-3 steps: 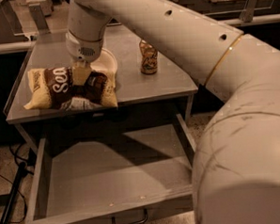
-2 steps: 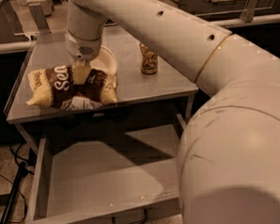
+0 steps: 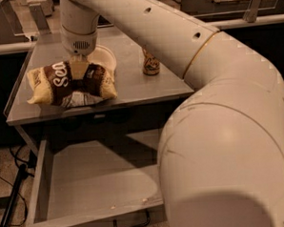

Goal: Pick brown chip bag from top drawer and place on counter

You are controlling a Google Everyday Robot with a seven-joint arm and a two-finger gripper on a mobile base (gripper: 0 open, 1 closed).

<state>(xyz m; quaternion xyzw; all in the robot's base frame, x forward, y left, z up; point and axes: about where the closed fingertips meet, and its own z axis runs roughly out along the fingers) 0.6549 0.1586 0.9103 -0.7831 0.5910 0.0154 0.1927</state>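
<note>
The brown chip bag lies on the left part of the grey counter, dark brown with white script and cream-yellow ends. My gripper comes down at a tilt onto the bag's middle, and the bag is pinched in there between the fingers. The bag's underside rests on the counter. The top drawer stands pulled open below the counter with nothing in it, its dark bar handle at the front. My arm's large elbow fills the right foreground and hides the drawer's right side.
A white bowl sits on the counter just behind the bag, touching it. A brown can stands upright mid-counter to the right. Other tables stand behind. A dark cable and a pole lie on the floor at the left.
My arm's elbow has swung to the left and covers more of the drawer's right side. The gripper and the bag have stayed almost where they were on the counter.
</note>
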